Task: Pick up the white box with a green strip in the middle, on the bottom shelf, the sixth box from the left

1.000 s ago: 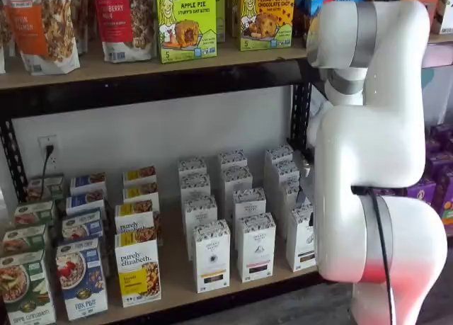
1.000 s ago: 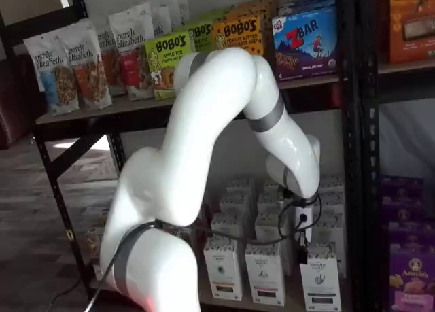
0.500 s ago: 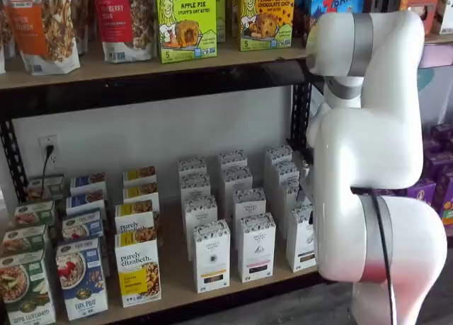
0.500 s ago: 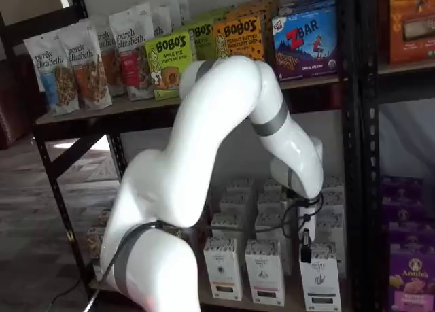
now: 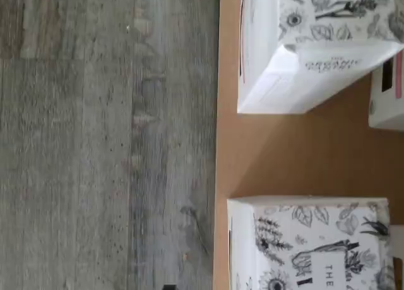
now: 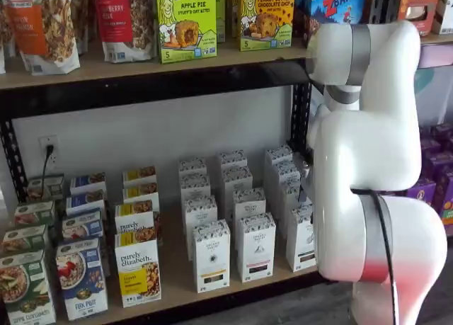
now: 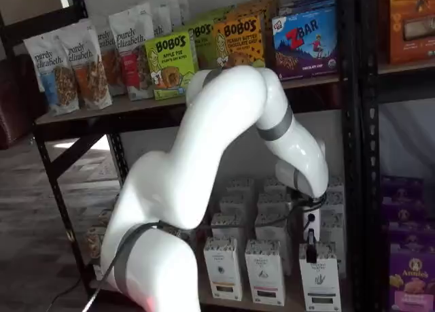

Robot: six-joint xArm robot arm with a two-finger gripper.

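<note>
White and narrow, the box [image 6: 301, 236] is standing at the front edge of the bottom shelf [image 6: 177, 275], at the right end of the front row of white cartons. It is standing upright, with its long axis running vertically. Its printed face is pointing out toward the room, square to the shelf's front rail. A speckled dark pattern is wrapping its top and a short dark strip is showing low on its front. In one shelf view the arm [image 6: 361, 148] is covering its right edge; in the other the box [image 7: 319, 285] is showing whole, with like cartons lining up behind it and just beside it on the left.

The hand [image 7: 311, 247] is hanging directly over the box's top, with one black finger showing side-on at the level of the carton's top edge. Whether it is touching the carton I cannot tell. Its jaws are standing spread wide and are gripping nothing.

From the wrist view, two patterned carton tops are showing on the tan board [image 5: 278, 151], well apart from each other, with grey plank floor [image 5: 95, 145] lying beyond the board's edge. Which of the two is the task's box I cannot tell.
</note>
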